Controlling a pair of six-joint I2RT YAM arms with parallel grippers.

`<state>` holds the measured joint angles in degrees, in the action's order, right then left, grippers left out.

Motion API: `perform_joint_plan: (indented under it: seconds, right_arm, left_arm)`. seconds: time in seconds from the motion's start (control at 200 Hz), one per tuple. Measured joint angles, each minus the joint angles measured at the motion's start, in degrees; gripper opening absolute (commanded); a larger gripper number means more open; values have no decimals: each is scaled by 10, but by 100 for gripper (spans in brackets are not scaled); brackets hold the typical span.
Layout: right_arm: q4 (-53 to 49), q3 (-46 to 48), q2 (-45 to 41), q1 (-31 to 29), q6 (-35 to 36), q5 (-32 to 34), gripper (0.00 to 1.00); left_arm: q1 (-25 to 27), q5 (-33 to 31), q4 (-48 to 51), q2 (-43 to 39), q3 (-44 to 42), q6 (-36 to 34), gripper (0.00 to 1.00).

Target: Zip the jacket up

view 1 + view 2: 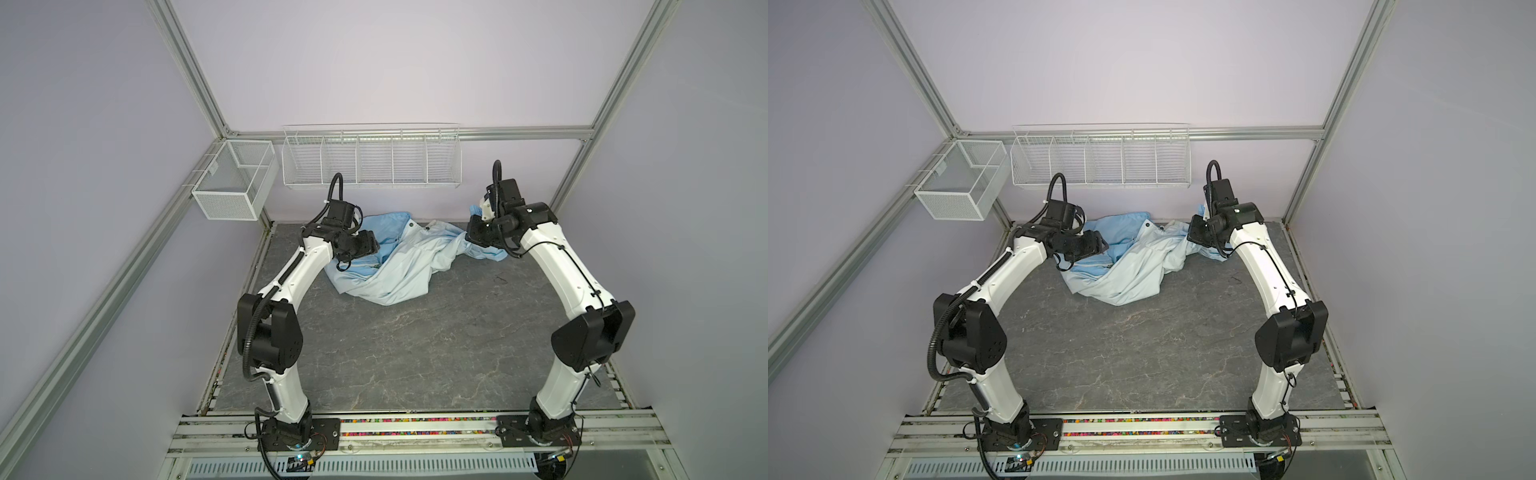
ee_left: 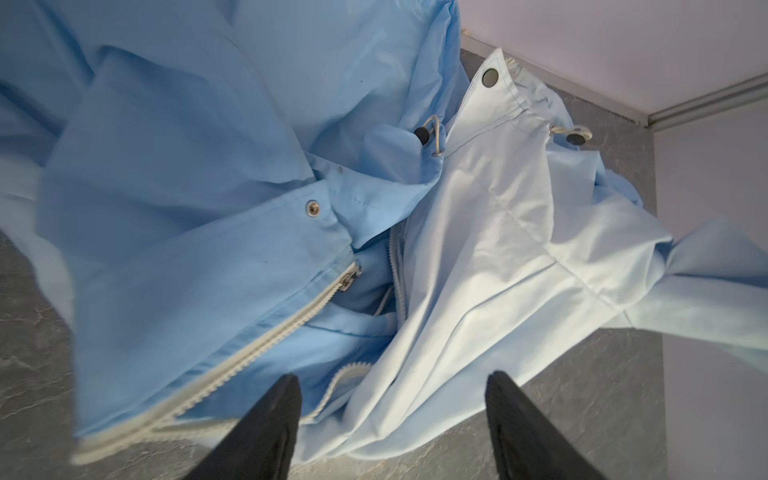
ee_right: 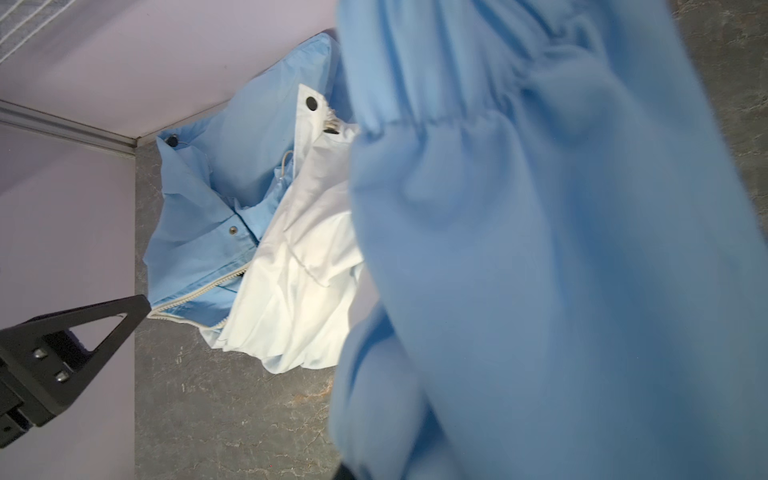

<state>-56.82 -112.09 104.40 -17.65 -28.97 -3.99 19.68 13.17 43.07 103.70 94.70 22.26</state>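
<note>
Jacket cuff (image 3: 478, 124) pinched in right end effector (image 1: 478, 214); left end effector (image 2: 393, 376) spread over zipper (image 2: 249, 357) edge.

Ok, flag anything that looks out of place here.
The thin light-blue jacket lies crumpled at the far end of the grey table, its white zipper undone and both halves splayed apart. One elastic-cuffed sleeve hangs pinched in the right gripper, off the table. The left gripper is open over the zipper, holding nothing.
</note>
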Motion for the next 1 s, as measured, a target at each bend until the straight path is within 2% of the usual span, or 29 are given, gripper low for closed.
perform_joint_plan:
  seconds: [0.285, 0.585, 0.645, 0.775, 0.825, 1.0]
  right_arm:
    - [-19, 24, 3, 0, 3, -8, 7]
    - [-21, 37, 3, 0, 4, -13, 7]
    - [-24, 38, 3, 0, 5, -12, 7]
    - [-28, 38, 2, 3, 8, -12, 7]
    - [-31, 38, 2, 5, 8, -12, 7]
    - [-55, -1, 2, 19, 12, -13, 7]
  left_arm:
    - [30, -11, 21, 9, -32, -68, 73]
    - [76, 16, 27, 108, 33, -95, 72]
    - [77, 21, 27, 125, 41, -95, 63]
    - [76, 30, 31, 145, 44, -96, 15]
    - [76, 31, 34, 146, 45, -94, 1]
    - [68, 27, 70, 143, 113, -87, 0]
